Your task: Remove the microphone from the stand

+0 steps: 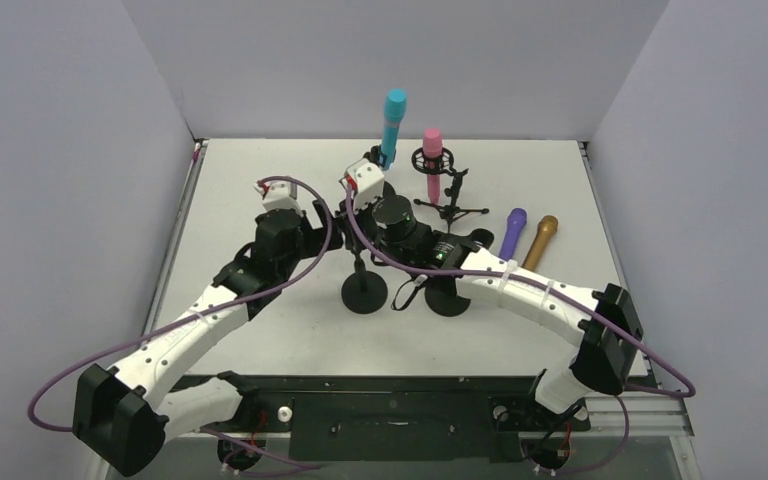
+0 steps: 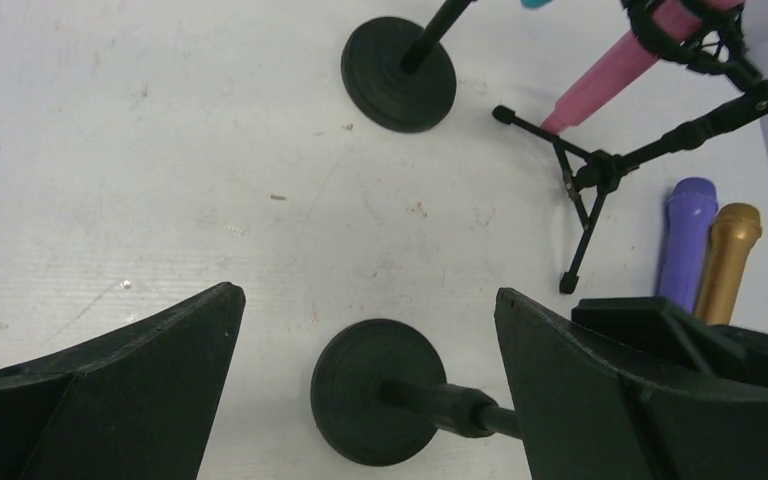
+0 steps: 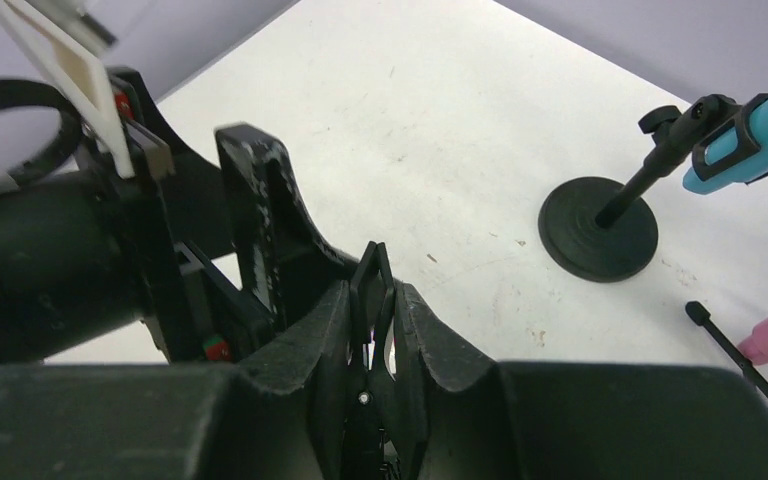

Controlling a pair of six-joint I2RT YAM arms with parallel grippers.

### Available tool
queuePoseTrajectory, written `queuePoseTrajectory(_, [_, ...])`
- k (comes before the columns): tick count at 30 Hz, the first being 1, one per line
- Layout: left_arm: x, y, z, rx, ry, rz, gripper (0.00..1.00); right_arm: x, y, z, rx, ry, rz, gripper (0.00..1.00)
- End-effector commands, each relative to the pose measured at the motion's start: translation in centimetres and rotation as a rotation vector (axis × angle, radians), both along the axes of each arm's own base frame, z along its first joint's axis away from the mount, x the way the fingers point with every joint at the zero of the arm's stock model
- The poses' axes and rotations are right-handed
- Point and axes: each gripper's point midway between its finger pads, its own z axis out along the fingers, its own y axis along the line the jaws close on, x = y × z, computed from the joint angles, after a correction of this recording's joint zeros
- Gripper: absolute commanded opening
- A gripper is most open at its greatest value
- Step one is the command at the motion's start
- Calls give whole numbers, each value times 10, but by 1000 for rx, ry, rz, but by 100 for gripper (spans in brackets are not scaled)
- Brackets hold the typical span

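A cyan microphone (image 1: 393, 120) stands in the clip of a round-base stand (image 3: 598, 228) at the back. A pink microphone (image 1: 432, 158) sits in a shock mount on a black tripod stand (image 1: 450, 208). My right gripper (image 3: 372, 290) is shut on the black spring clip (image 3: 370, 262) of another stand; no microphone shows in that clip. My left gripper (image 2: 367, 293) is open and empty, close to the left of the right gripper (image 1: 358, 222). Below its fingers lies that stand's round base (image 2: 370, 395), its pole running under the right finger.
A purple microphone (image 1: 512, 232) and a gold microphone (image 1: 540, 240) lie side by side on the table at the right. A second round base (image 1: 447, 298) sits under my right forearm. White walls enclose the table on three sides.
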Motion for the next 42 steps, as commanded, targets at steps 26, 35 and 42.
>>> queuePoseTrajectory(26, [-8,9,0,28,1,25,96,-32,-10,-133,-191,211,-5,0])
queuePoseTrajectory(35, [-8,4,15,21,-21,-13,96,-19,-6,-76,-141,191,-37,21])
queuePoseTrajectory(42, [-10,11,20,33,-32,10,96,-12,2,-41,-133,197,-49,45])
